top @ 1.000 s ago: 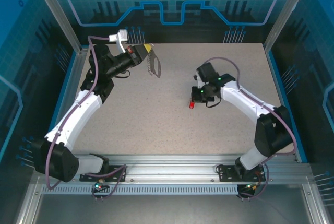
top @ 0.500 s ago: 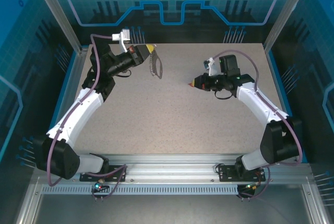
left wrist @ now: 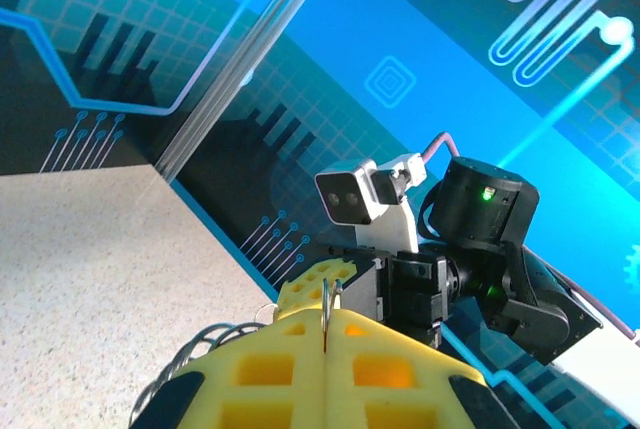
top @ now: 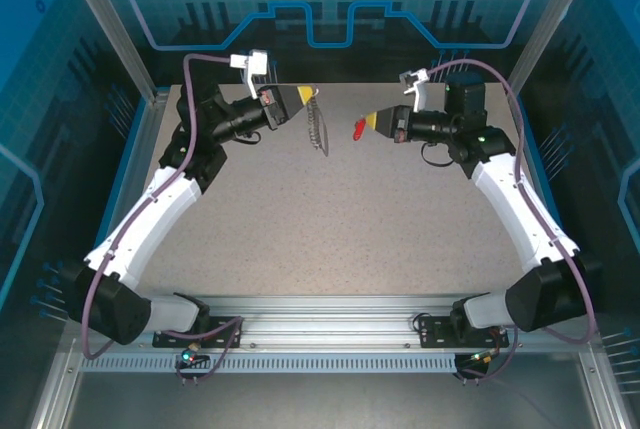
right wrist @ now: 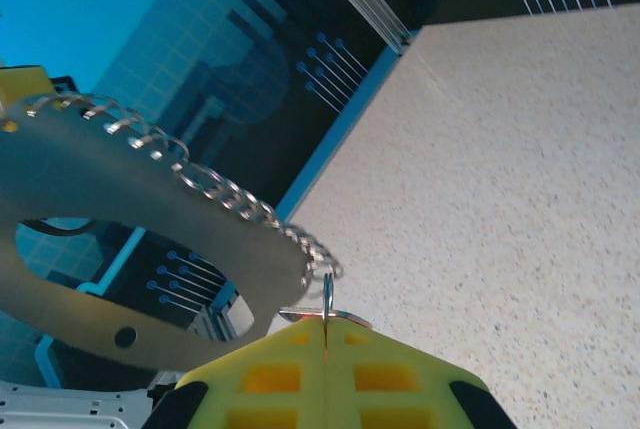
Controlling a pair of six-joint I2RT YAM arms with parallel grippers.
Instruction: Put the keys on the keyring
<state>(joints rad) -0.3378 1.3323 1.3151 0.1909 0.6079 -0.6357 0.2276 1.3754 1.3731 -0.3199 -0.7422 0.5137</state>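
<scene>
My left gripper is up over the back of the table, shut on the keyring, which hangs below its yellow tips. In the left wrist view the yellow fingers pinch a thin silvery ring, and more rings curl off to the left. My right gripper faces it from the right, shut on the red-headed key. The right wrist view has the key's small metal ring sticking out of the shut pads, overlapping but not touching the end of the row of rings on the grey flat keyring.
The speckled table lies below both grippers. Blue panel walls and aluminium frame posts stand close behind and beside the arms. The right arm's wrist camera sits right ahead of the left gripper.
The right arm lifted the red key off the table and swung it back and left towards the keyring. The left arm carried the keyring to the right, towards the key.
</scene>
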